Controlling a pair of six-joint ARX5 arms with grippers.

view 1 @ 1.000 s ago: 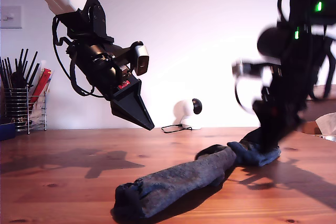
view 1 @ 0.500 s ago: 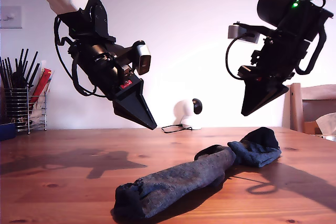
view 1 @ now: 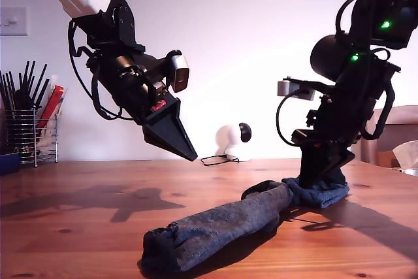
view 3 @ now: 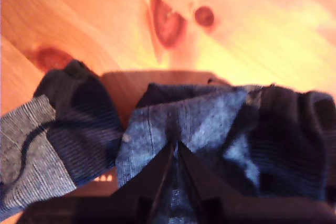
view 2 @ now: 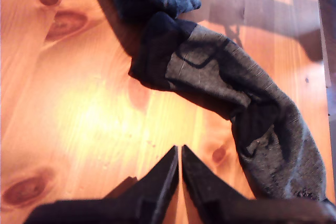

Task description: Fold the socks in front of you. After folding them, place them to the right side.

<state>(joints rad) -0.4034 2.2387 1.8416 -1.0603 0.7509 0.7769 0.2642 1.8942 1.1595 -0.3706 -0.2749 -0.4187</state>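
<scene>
- Soft knit, light and floppy: long grey sock (view 1: 222,227) lying stretched out on the wooden tabletop (view 1: 78,227).
- Small blue sock (view 1: 323,193) bunched in a heap, touching the grey sock's dark end.
- No stiff part anywhere, so likely to sag, stretch and slide when lifted.
- Best taken at one dark end of the grey sock, with a firm pinch through both layers, not at the loose middle.
- My first tool (view 2: 180,153): tips together, holding nothing, up in the air beside the grey sock's middle.
- My second tool (view 3: 174,148): tips close together, down in the blue sock, just past the grey sock's dark end.
- Hard to tell if any cloth is pinched there, with the tips deep in the folds.
- Far end of the grey sock cut off in the first wrist view, and lumpy and dark in the exterior view.
- Second wrist view blurry.
</scene>
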